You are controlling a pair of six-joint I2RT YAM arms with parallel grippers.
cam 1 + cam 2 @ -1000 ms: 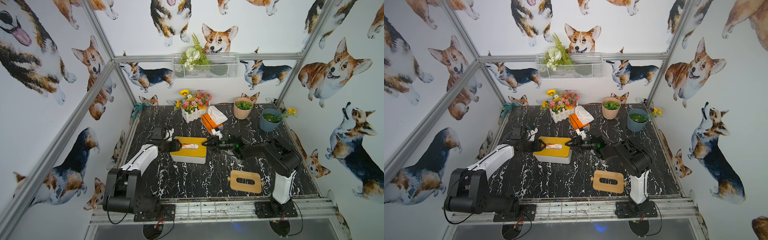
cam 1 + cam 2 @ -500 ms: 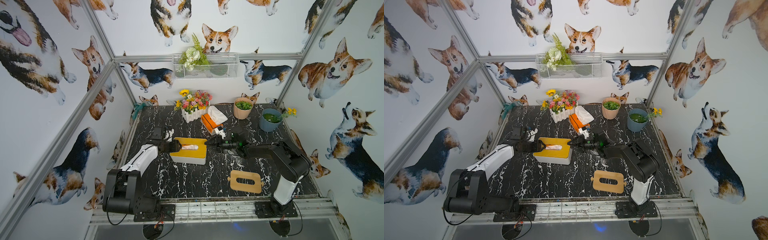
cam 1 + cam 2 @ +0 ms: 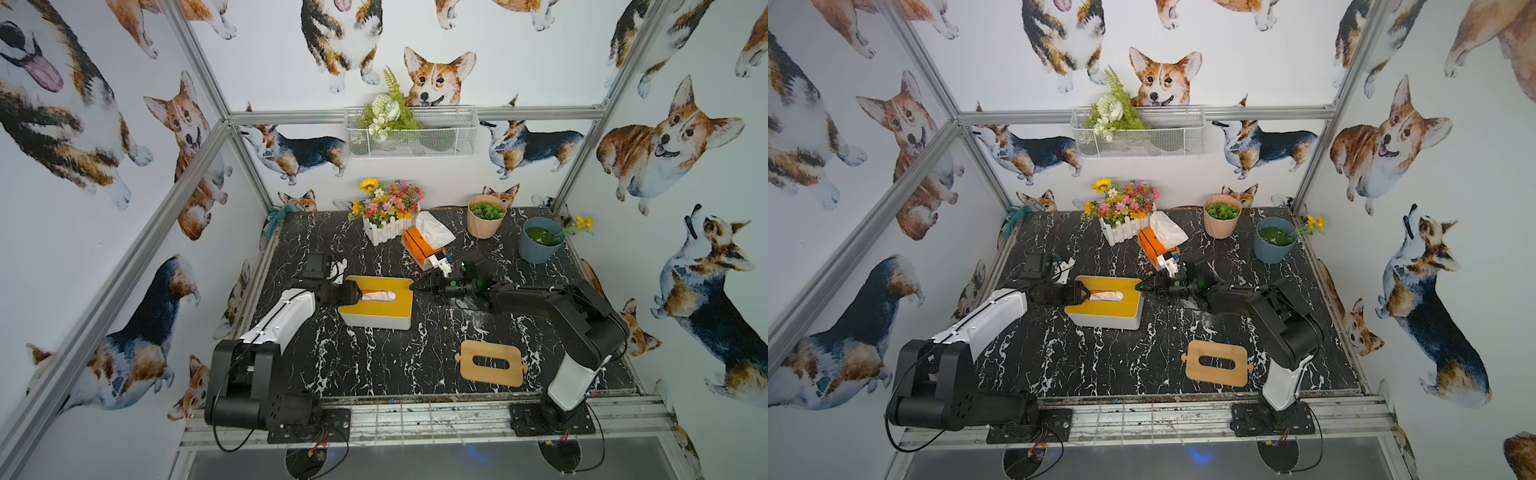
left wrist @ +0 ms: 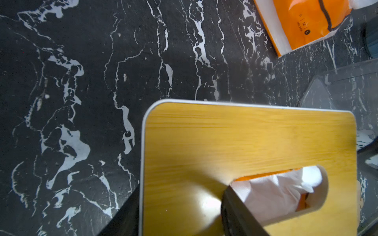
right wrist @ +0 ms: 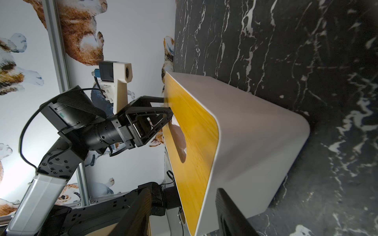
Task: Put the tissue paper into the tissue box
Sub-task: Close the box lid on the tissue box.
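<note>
On the black marbled surface, mid-frame, the tissue box, tissue tucked inside, was seemingly steadied by the spread left hand; the right hand was held spread, empty, beside it.

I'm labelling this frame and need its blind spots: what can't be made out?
- Tissue paper: the box's wooden lid hides all but the slot, in every view.
- Left pincer touching tissue or not: its own finger blocks it, left wrist view.
- Orange pack, near end: right wrist camera covers it, both top views.
</note>
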